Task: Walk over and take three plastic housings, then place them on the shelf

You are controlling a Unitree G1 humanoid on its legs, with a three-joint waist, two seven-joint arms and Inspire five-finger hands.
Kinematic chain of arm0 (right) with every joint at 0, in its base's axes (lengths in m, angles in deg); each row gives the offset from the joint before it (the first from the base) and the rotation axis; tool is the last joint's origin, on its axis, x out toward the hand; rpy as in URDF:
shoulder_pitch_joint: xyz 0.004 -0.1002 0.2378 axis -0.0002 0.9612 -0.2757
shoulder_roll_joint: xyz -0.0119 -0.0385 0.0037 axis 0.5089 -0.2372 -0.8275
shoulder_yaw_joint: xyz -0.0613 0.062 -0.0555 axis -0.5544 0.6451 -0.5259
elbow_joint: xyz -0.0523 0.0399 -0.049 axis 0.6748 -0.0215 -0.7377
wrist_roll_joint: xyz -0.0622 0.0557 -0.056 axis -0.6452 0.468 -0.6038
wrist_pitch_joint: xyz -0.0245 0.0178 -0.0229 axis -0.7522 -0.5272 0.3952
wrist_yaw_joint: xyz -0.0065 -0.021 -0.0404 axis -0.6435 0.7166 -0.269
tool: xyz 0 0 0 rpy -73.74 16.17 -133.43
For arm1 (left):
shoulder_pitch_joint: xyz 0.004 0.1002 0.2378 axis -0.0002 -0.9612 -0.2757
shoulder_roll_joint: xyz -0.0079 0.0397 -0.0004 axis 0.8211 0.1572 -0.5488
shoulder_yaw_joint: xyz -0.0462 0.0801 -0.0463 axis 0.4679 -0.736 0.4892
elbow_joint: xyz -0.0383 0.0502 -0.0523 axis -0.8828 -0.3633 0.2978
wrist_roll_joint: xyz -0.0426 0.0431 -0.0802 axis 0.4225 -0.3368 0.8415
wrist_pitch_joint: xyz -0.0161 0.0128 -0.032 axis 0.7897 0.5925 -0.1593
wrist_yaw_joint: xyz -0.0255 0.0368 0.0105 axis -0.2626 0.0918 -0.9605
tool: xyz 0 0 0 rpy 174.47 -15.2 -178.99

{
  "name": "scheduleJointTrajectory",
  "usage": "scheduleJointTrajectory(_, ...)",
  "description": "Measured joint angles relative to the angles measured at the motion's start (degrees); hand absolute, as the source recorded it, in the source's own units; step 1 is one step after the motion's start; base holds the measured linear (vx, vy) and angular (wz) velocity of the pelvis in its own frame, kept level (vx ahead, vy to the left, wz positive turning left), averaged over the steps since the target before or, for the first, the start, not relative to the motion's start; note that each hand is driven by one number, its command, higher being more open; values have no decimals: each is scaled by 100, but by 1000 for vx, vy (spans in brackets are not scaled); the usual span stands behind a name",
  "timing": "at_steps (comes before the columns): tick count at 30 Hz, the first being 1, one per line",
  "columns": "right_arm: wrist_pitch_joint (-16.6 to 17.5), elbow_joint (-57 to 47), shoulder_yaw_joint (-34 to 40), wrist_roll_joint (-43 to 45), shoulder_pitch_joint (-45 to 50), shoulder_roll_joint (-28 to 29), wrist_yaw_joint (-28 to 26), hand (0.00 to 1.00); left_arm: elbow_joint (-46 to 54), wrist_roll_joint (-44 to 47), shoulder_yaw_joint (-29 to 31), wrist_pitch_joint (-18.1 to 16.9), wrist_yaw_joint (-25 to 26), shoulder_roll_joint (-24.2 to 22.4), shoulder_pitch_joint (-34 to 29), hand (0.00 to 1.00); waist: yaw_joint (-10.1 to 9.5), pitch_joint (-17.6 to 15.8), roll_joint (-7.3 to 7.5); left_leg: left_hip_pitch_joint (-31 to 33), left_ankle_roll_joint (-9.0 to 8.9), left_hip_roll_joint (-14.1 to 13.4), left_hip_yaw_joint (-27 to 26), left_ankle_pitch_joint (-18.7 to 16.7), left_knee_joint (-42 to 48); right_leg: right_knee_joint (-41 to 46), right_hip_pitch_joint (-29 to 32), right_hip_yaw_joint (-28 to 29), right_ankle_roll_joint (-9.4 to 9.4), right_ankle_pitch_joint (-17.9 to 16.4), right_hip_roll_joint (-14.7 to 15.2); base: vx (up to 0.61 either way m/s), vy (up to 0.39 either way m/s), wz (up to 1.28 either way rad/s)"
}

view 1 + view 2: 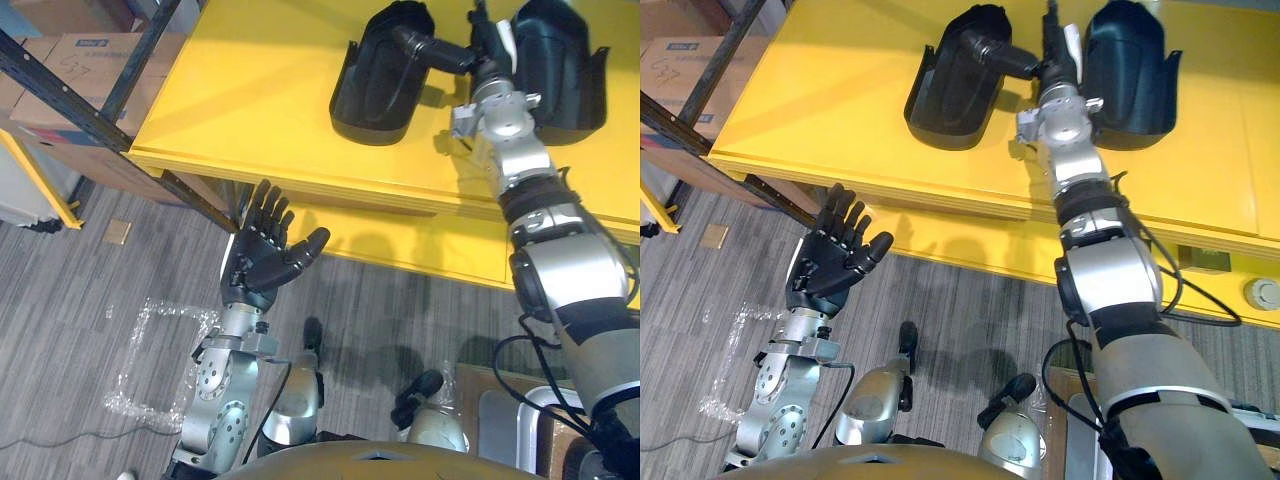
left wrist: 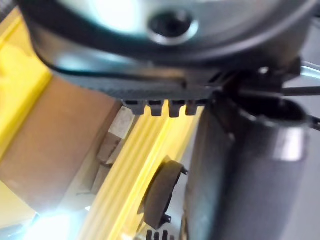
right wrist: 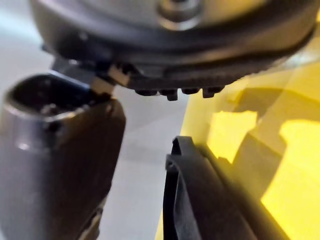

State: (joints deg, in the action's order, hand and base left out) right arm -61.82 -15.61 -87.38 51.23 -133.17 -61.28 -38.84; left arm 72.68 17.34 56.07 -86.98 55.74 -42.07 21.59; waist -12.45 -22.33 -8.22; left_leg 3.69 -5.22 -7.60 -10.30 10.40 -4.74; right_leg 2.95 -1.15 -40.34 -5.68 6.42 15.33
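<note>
Two housings [image 1: 375,80] lie side by side on the shelf [image 1: 250,90], straight-fingered right hand [image 1: 488,55] between; left hand [image 1: 255,262] open.

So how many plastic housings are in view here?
2. Left housing lies left of the right hand, right housing right of it, both on the yellow shelf. A third may sit out of view.

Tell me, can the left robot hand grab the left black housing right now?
Probably not yet. The left robot hand is open over the floor, below the edge of the yellow shelf, apart from the left housing. Nothing lies between them, so raising and reaching should work.
</note>
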Motion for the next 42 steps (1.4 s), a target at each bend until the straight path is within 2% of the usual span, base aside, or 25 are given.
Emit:
scheduleJointTrajectory(6,0,142,-216,1,-420,-93,27,100,0,182,-67,-115,156,7,148,100,-7,-212,-97,107,-2,-17,83,-7,105,342,144,-14,20,-190,89,-22,-13,4)
scheduleJointTrajectory(13,2,272,-490,79,-588,-173,-264,100,0,195,-109,-127,240,7,195,100,-107,-326,-155,191,-6,-54,168,-8,223,818,293,-23,53,-461,210,-49,-35,5)
scheduleJointTrajectory(16,10,273,-510,76,-655,-186,-349,100,0,232,-109,-128,246,8,195,100,-153,-404,-282,217,-35,-75,257,0,248,1041,321,-80,78,-595,257,-87,-37,12)
scheduleJointTrajectory(27,12,347,-711,66,-854,-197,-340,100,-4,235,-117,-136,411,10,185,100,-194,-411,-297,384,-67,-97,308,81,258,1480,593,-86,140,-818,378,-39,-31,3)
scheduleJointTrajectory(34,49,367,-715,28,-860,-221,44,100,-6,235,-197,-257,470,12,191,100,-247,-413,-302,407,-90,-100,305,99,256,1703,703,-51,161,-944,446,-26,-29,0)
scheduleJointTrajectory(39,221,478,-715,55,-889,-232,58,100,-28,234,-354,-257,480,12,192,100,-247,-413,-302,411,-88,-100,305,101,256,1701,707,-51,160,-943,445,0,0,0)
scheduleJointTrajectory(42,519,526,-715,55,-971,-232,219,100,-28,233,-354,-258,480,12,202,100,-240,-414,-304,408,-88,-102,298,101,256,1695,707,-48,159,-942,442,0,0,0)
